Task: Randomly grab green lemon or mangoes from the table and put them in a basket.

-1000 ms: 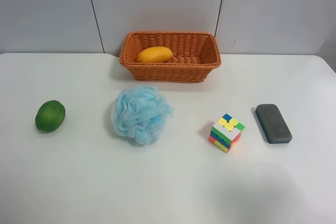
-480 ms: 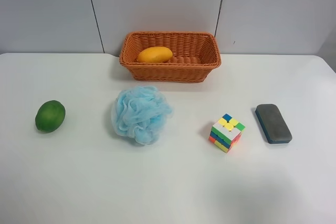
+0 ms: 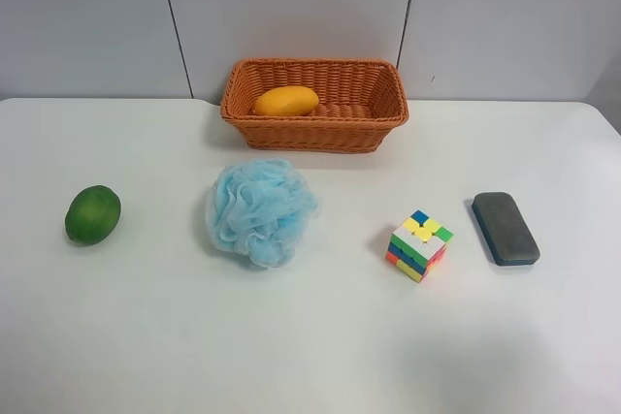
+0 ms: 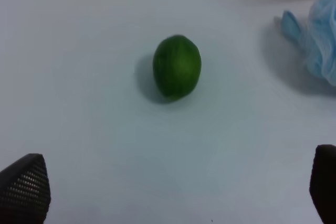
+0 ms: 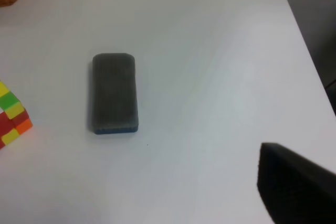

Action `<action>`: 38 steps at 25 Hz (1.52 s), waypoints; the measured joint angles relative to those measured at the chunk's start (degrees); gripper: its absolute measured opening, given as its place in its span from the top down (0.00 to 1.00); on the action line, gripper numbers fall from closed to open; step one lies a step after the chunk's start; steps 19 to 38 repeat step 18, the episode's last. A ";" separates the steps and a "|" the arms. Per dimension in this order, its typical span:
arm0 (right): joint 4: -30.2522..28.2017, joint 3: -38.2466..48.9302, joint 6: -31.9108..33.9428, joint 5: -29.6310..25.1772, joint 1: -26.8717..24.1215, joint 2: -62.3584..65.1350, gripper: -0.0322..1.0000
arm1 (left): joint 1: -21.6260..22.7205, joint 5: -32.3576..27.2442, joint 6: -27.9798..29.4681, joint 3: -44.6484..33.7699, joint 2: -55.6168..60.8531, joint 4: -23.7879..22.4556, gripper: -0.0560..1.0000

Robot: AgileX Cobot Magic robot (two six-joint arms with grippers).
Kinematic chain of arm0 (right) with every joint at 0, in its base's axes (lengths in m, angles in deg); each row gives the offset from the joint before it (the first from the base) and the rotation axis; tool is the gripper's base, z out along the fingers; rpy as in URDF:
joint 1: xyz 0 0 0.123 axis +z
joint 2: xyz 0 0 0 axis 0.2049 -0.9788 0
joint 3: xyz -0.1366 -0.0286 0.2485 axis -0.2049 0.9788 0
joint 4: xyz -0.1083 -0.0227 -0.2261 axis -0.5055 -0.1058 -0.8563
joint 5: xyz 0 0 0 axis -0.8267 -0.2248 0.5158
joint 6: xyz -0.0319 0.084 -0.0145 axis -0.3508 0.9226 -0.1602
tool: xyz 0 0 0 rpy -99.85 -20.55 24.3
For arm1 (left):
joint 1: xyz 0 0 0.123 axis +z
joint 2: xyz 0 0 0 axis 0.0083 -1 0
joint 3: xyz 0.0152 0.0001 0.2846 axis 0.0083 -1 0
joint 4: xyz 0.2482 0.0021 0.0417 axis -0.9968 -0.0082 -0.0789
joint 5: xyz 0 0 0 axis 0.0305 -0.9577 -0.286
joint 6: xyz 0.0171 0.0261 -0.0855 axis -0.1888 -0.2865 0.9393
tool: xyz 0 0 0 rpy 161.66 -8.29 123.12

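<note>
One white table (image 3: 310,356), grey panelled wall (image 3: 291,7)

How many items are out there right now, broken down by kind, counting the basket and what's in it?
Green lemon: 1, on the table
Mango: 1, inside the basket
Wicker basket: 1
Blue bath pouf: 1
Puzzle cube: 1
Dark eraser block: 1
Total: 6
</note>
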 joint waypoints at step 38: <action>0.00 0.00 0.00 0.00 0.00 0.00 0.01 | 0.07 0.00 -0.18 0.00 0.28 0.00 0.01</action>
